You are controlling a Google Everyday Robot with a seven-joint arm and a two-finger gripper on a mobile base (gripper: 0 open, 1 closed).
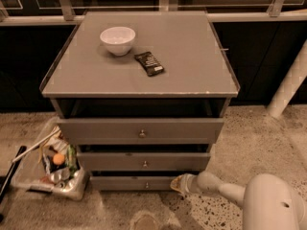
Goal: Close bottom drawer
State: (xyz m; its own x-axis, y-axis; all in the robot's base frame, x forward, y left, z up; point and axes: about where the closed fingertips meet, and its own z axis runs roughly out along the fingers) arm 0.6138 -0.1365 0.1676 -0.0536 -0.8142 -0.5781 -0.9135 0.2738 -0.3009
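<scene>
The bottom drawer (129,183) is the thinnest grey front at the foot of the grey cabinet, with a small round metal knob (147,185). It stands out only slightly, with a dark gap above it. My gripper (176,183) is at the end of the white arm that comes in from the lower right. It rests low against the right part of the bottom drawer's front.
Two larger grey drawer fronts (141,130) sit above. A white bowl (118,39) and a dark wrapped bar (149,63) lie on the cabinet top. A tray of clutter (50,167) stands on the floor at the left. A white post (289,86) stands at the right.
</scene>
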